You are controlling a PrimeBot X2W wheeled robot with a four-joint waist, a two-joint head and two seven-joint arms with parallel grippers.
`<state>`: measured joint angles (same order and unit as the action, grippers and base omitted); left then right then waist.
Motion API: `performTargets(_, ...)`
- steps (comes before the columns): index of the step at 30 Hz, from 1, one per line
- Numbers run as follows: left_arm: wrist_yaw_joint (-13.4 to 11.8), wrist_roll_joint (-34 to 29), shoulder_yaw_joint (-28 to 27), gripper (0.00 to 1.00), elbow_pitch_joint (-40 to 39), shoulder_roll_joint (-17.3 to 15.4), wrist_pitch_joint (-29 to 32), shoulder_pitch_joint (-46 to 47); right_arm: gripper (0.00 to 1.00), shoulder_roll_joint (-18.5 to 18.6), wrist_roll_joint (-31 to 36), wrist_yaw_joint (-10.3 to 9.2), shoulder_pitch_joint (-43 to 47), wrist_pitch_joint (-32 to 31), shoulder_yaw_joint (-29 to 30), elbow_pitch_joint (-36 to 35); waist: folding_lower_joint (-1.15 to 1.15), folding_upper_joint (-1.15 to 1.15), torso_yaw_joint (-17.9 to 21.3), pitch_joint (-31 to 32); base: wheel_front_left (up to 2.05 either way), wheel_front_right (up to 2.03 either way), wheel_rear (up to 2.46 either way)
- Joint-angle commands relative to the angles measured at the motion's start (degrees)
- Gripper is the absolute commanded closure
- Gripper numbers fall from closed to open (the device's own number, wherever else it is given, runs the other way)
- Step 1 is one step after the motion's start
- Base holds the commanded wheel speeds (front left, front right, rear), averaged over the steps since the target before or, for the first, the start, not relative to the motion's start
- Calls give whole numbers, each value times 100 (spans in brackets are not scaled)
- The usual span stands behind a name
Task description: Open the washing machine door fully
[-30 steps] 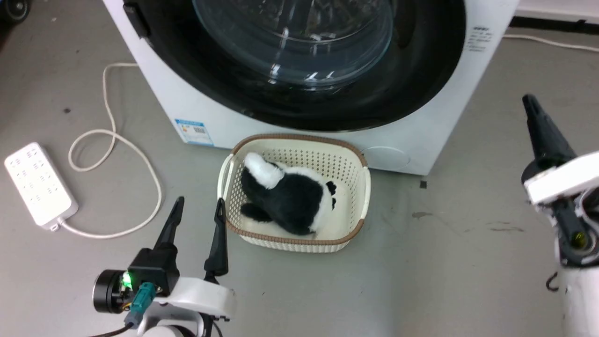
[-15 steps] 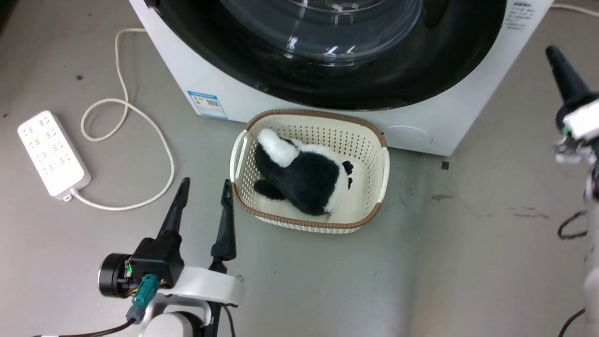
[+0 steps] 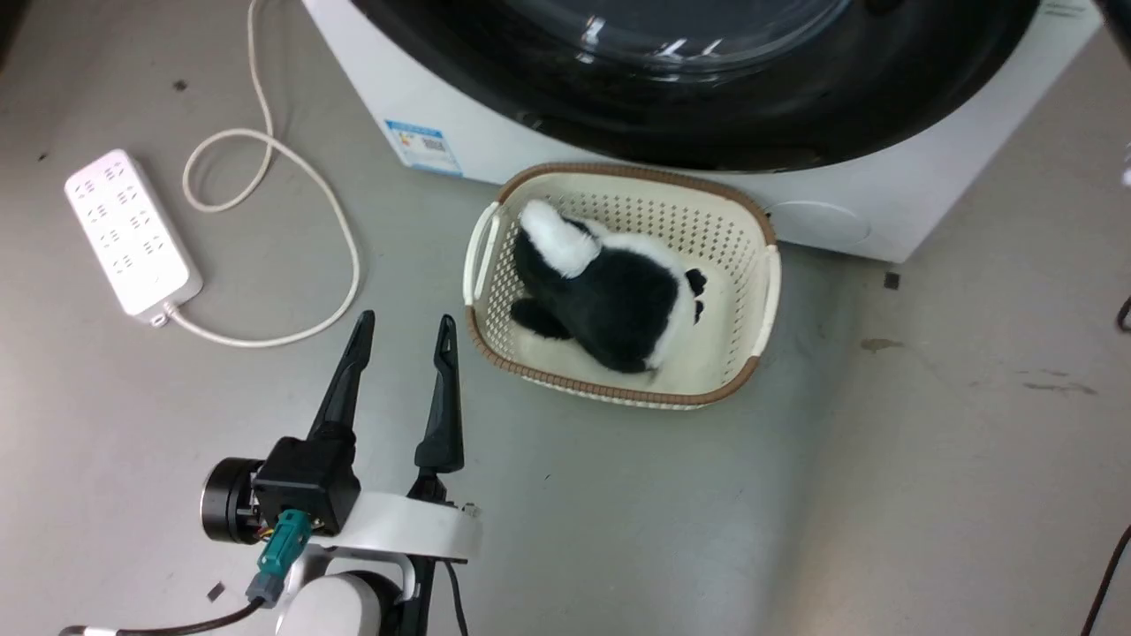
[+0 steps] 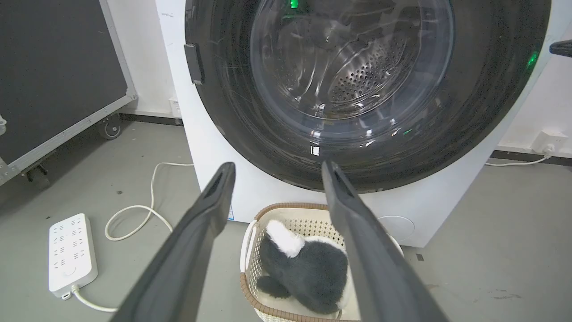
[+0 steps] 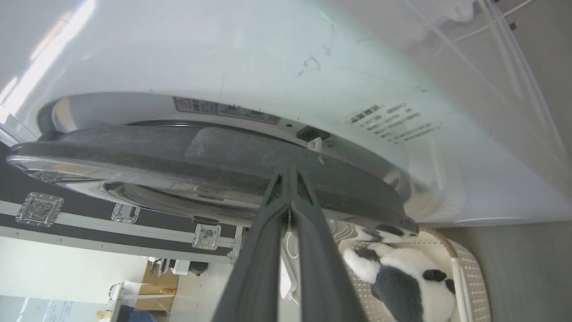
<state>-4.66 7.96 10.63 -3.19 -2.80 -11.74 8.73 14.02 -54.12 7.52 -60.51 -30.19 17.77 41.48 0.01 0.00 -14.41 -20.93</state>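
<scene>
The washing machine door (image 4: 232, 112) has a glossy black frame and a clear bulging glass centre, and it spans most of the white machine (image 3: 928, 212). The right wrist view shows the door (image 5: 178, 152) edge-on, standing slightly off the machine front. A latch slot (image 5: 310, 133) shows in that gap. My right gripper (image 5: 289, 167) is shut and empty, its tips at the door's rim by the latch. Its tip also pokes in at the right edge of the left wrist view (image 4: 561, 47). My left gripper (image 3: 406, 318) is open and empty, high over the floor left of the basket, pointing at the door (image 3: 707, 132).
A cream basket (image 3: 762, 291) holding a black-and-white plush toy (image 3: 618, 300) sits on the floor against the machine's front. A white power strip (image 3: 131, 231) and its looped cable (image 3: 336, 256) lie to the left. A black flight case (image 4: 53, 67) stands further left.
The head camera has tilted, so the whole picture has shifted. My right gripper, shut throughout, has moved toward the door's right edge and left the head view. The left arm has kept its place.
</scene>
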Motion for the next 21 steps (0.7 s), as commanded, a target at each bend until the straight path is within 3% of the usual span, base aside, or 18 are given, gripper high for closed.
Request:
performTargets(1,-46,45,51,0,-21,-7,-74,121,100,104,-146,-2,-336,-159,84,251,-1,0,-73,-81,0,0,0)
performTargets(11,-131,153,193,0,-61,-7,-194,240,100,353,-474,-2,-1347,-845,427,1271,-1,0,-301,-364,0,0,0)
performTargets(21,-221,224,320,0,-71,-8,-314,356,100,367,-814,-3,-1785,-1466,655,1766,-1,0,-441,-490,0,0,0)
